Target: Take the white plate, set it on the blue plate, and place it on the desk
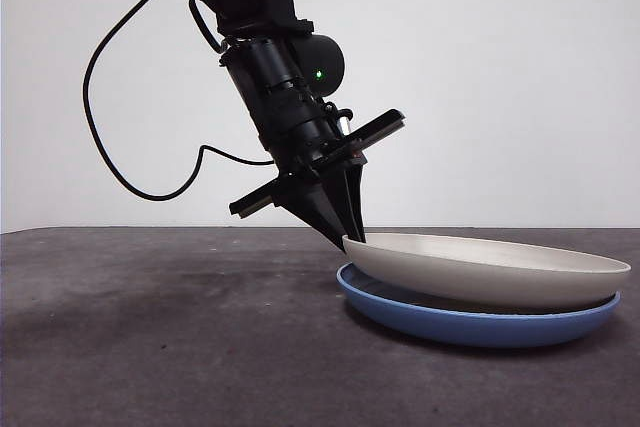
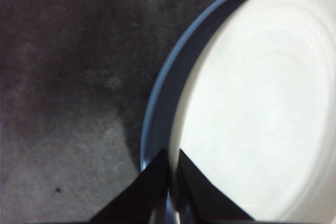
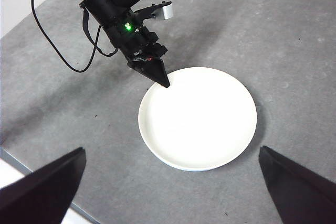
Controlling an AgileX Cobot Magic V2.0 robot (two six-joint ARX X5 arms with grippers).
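left gripper (image 1: 352, 237) clamped on white plate (image 1: 500, 267) rim, atop blue plate (image 1: 470, 325).

The white plate (image 2: 262, 103) fills the right of the frame, lying on the blue plate (image 2: 157, 103), whose rim shows as a crescent along its left edge. At bottom centre the left gripper (image 2: 172, 163) has its black fingers (image 2: 144, 192) nearly together astride the white rim. Dark speckled worktop (image 2: 68, 77) covers the left.

Matte cream white plate (image 1: 500, 272), smooth glossy blue plate (image 1: 470, 325), rough speckled matte grey desk (image 1: 150, 347)
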